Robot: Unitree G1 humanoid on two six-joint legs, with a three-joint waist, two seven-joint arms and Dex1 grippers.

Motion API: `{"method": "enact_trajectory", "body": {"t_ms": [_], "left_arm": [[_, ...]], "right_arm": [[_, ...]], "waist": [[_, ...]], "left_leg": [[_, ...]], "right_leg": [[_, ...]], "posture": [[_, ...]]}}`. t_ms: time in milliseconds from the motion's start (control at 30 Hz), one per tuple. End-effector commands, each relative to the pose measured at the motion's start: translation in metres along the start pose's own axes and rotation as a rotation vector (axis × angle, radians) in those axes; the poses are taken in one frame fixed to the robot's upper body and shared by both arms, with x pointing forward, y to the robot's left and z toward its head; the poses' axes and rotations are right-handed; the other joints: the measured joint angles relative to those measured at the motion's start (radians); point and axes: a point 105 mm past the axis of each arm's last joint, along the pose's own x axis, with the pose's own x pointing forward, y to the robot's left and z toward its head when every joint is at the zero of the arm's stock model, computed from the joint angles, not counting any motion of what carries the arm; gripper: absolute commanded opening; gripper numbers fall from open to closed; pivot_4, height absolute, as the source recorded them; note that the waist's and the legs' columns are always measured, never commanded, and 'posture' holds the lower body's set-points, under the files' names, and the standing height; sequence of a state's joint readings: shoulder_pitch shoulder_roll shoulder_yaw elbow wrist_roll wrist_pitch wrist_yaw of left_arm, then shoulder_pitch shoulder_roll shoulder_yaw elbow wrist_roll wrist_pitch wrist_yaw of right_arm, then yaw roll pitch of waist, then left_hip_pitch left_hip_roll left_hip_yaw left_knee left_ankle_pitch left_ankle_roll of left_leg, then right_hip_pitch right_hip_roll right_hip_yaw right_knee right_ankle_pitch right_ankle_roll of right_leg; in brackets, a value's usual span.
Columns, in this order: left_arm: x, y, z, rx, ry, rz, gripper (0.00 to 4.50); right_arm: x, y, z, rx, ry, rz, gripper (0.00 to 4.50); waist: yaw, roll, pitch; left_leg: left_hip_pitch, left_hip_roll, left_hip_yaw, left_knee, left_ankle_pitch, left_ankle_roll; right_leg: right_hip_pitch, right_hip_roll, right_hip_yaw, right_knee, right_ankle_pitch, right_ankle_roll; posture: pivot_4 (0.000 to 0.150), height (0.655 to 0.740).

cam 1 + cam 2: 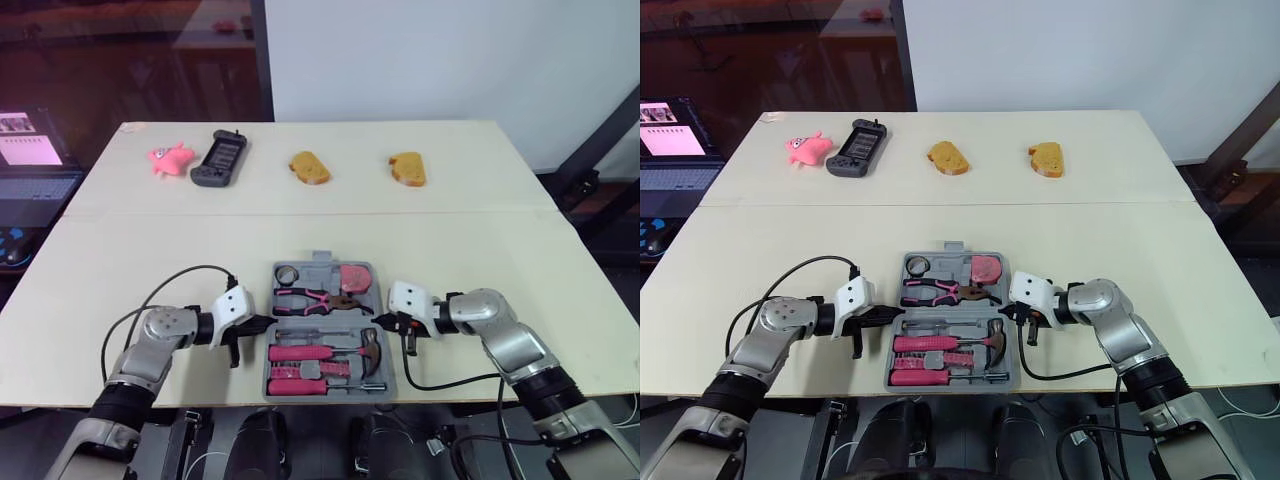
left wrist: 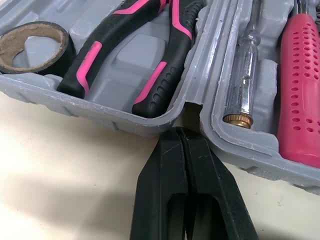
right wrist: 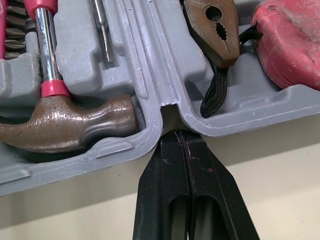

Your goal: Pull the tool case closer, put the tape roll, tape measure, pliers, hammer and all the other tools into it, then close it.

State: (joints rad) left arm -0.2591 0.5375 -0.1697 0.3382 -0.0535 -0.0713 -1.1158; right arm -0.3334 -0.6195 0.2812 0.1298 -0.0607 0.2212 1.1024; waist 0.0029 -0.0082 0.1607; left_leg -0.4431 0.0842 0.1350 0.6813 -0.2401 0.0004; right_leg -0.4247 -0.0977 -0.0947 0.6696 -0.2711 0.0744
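Grey plastic, the tool case (image 1: 318,268) lies open on the tabletop (image 1: 480,250) with tape roll (image 1: 287,274), tape measure (image 1: 354,277), pliers (image 1: 312,298) and hammer (image 1: 370,348) in its wells, while the left claw (image 1: 266,322) and right claw (image 1: 381,322), both clenched empty, press their tips into the hinge notches on either side. Folding looks risky: the tips could slip out, or loose tools could tumble from the swinging half and jam the rims. A pink toy (image 1: 168,160), black handheld (image 1: 220,158) and two bread pieces (image 1: 309,167) sit well beyond the case, obstructing nothing.
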Motion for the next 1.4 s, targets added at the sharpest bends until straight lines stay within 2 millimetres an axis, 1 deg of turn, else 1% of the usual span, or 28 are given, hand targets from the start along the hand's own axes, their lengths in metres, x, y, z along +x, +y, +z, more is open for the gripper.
{"method": "enact_trajectory", "body": {"t_ms": [33,100,167,200,233,267,333,400,467,500,533,567,633,700,767,800,900,1000,1133,1267,1333,1400], "left_arm": [[-0.007,0.003,-0.013,-0.029,0.039,0.029,0.00],[-0.025,0.016,-0.017,-0.044,0.052,0.104,0.00],[-0.041,0.023,-0.019,-0.049,0.055,0.150,0.00],[-0.048,0.025,-0.016,-0.055,0.037,0.168,0.00],[-0.054,0.026,-0.012,-0.057,0.010,0.179,0.00],[-0.058,0.025,-0.006,-0.058,-0.023,0.183,0.00],[-0.064,0.019,0.010,-0.065,-0.107,0.171,0.00],[-0.063,0.001,0.027,-0.067,-0.180,0.109,0.00],[-0.059,-0.025,0.044,-0.080,-0.232,0.023,0.00],[-0.056,-0.036,0.050,-0.090,-0.246,-0.014,0.00],[-0.052,-0.044,0.053,-0.092,-0.244,-0.039,0.00],[-0.047,-0.051,0.052,-0.077,-0.224,-0.060,0.00],[-0.039,-0.061,0.051,-0.062,-0.201,-0.096,0.00],[-0.027,-0.070,0.054,-0.072,-0.209,-0.137,0.00],[-0.015,-0.081,0.057,-0.070,-0.213,-0.189,0.00],[-0.010,-0.083,0.058,-0.074,-0.217,-0.193,0.00],[0.000,-0.079,0.058,-0.096,-0.216,-0.153,0.00],[0.006,-0.076,0.055,-0.108,-0.196,-0.148,0.00],[0.015,-0.075,0.053,-0.061,-0.164,-0.174,0.00],[0.019,-0.076,0.048,-0.045,-0.129,-0.204,0.00],[0.022,-0.078,0.042,-0.020,-0.087,-0.205,0.00],[0.024,-0.081,0.037,0.003,-0.049,-0.214,0.00]], "right_arm": [[-0.007,-0.001,-0.008,-0.023,0.022,-0.009,0.01],[-0.019,-0.003,-0.027,-0.011,0.082,-0.034,0.01],[-0.032,-0.004,-0.039,-0.003,0.119,-0.057,0.01],[-0.039,-0.006,-0.038,0.035,0.102,-0.075,0.01],[-0.045,-0.009,-0.034,0.067,0.067,-0.095,0.01],[-0.051,-0.011,-0.028,0.096,0.031,-0.109,0.25],[-0.059,-0.011,-0.020,0.124,-0.010,-0.107,0.90],[-0.066,-0.010,-0.012,0.152,-0.043,-0.106,1.86],[-0.070,-0.008,-0.003,0.197,-0.084,-0.098,2.94],[-0.071,-0.008,0.001,0.225,-0.105,-0.094,3.37],[-0.072,-0.008,0.005,0.258,-0.124,-0.093,3.94],[-0.071,-0.008,0.012,0.319,-0.173,-0.085,4.44],[-0.069,-0.009,0.025,0.441,-0.267,-0.064,4.48],[-0.065,-0.008,0.031,0.538,-0.304,-0.037,4.48],[-0.059,-0.009,0.032,0.611,-0.306,-0.037,4.48],[-0.056,-0.013,0.032,0.638,-0.309,-0.055,4.48],[-0.053,-0.021,0.029,0.693,-0.310,-0.098,4.48],[-0.050,-0.025,0.028,0.742,-0.304,-0.100,4.48],[-0.046,-0.034,0.028,0.821,-0.304,-0.108,4.48],[-0.034,-0.043,0.023,0.890,-0.283,-0.119,4.48],[-0.027,-0.058,0.025,0.949,-0.327,-0.162,4.48],[-0.018,-0.063,0.026,0.982,-0.338,-0.165,4.48]], "waist": [[0.001,0.000,0.000],[0.002,0.000,0.000],[0.001,0.000,0.000],[0.000,0.000,0.000],[0.000,0.000,0.000],[0.000,0.000,0.000],[0.002,0.000,0.001],[0.003,0.000,0.001],[0.002,0.000,0.001],[0.002,0.000,0.001],[0.002,0.000,0.001],[0.005,0.000,0.001],[0.007,0.000,0.001],[0.008,0.000,0.001],[0.009,0.000,0.001],[0.009,0.000,0.001],[0.009,0.000,0.001],[0.008,0.000,0.001],[0.007,0.000,0.001],[0.006,0.001,0.001],[0.004,0.001,0.001],[0.001,0.001,0.001]], "left_leg": [[0.000,0.000,0.000,0.000,0.000,0.000],[0.000,0.000,0.000,0.000,0.000,0.000],[0.000,0.000,0.000,0.000,0.000,0.000],[0.000,0.000,0.000,0.000,0.000,0.000],[0.000,0.000,0.000,0.000,0.000,0.000],[0.000,0.000,-0.001,0.000,0.000,0.000],[0.000,0.000,-0.002,-0.001,0.000,0.000],[-0.001,0.001,-0.002,0.000,0.000,0.000],[-0.001,0.001,-0.002,-0.001,-0.001,0.000],[0.000,0.001,-0.002,-0.001,-0.001,0.000],[0.000,0.001,-0.002,-0.001,-0.001,0.000],[0.000,0.001,-0.002,-0.001,-0.001,0.000],[0.000,0.001,-0.003,-0.001,-0.001,0.000],[0.000,0.001,-0.003,-0.001,-0.001,0.000],[-0.001,0.001,-0.003,-0.001,-0.001,0.001],[-0.001,0.001,-0.003,-0.001,-0.001,0.001],[-0.001,0.000,-0.003,-0.001,-0.001,0.001],[-0.002,0.000,-0.002,-0.001,-0.001,0.001],[-0.001,0.000,-0.002,-0.001,-0.001,0.001],[-0.001,0.000,-0.002,-0.001,-0.001,0.001],[-0.001,0.000,-0.002,-0.002,-0.001,0.001],[-0.001,0.000,-0.001,-0.002,-0.001,0.001]], "right_leg": [[0.000,0.000,0.000,0.000,0.000,0.000],[0.000,0.000,0.000,0.000,0.000,0.000],[0.000,0.000,0.000,0.000,0.000,0.000],[0.000,0.000,0.000,0.000,0.000,0.000],[0.000,0.000,0.000,0.000,0.000,0.000],[0.000,0.000,0.000,0.000,0.000,0.000],[-0.001,-0.001,0.000,-0.001,0.000,0.000],[-0.001,-0.002,0.000,-0.001,0.000,0.000],[-0.001,-0.002,0.000,-0.002,0.000,0.000],[-0.001,-0.002,0.000,-0.002,0.000,0.000],[-0.001,-0.002,0.000,-0.002,0.000,0.000],[-0.001,-0.002,0.000,-0.002,0.000,0.000],[-0.001,-0.001,0.000,-0.002,0.000,-0.001],[-0.001,-0.001,0.000,-0.002,-0.001,-0.002],[-0.001,-0.001,0.000,-0.002,-0.001,-0.002],[-0.001,-0.001,0.000,-0.003,-0.001,-0.002],[-0.001,-0.001,0.000,-0.003,0.000,-0.002],[-0.001,-0.001,0.000,-0.003,0.000,-0.001],[-0.001,-0.001,0.000,-0.003,0.000,-0.001],[-0.001,-0.001,0.000,-0.003,0.000,-0.001],[-0.001,-0.001,0.000,-0.003,0.000,-0.001],[-0.002,-0.001,0.000,-0.003,0.000,-0.001]], "posture": [[0.150,0.7188],[0.150,0.7188],[0.150,0.7188],[0.150,0.7188],[0.150,0.7188],[0.150,0.7188],[0.150,0.7188],[0.150,0.7188],[0.150,0.7188],[0.150,0.7188],[0.150,0.7188],[0.150,0.7188],[0.150,0.7188],[0.150,0.7188],[0.150,0.7188],[0.150,0.7188],[0.150,0.7188],[0.150,0.7188],[0.150,0.7188],[0.150,0.7188],[0.150,0.7188],[0.150,0.7188]]}}
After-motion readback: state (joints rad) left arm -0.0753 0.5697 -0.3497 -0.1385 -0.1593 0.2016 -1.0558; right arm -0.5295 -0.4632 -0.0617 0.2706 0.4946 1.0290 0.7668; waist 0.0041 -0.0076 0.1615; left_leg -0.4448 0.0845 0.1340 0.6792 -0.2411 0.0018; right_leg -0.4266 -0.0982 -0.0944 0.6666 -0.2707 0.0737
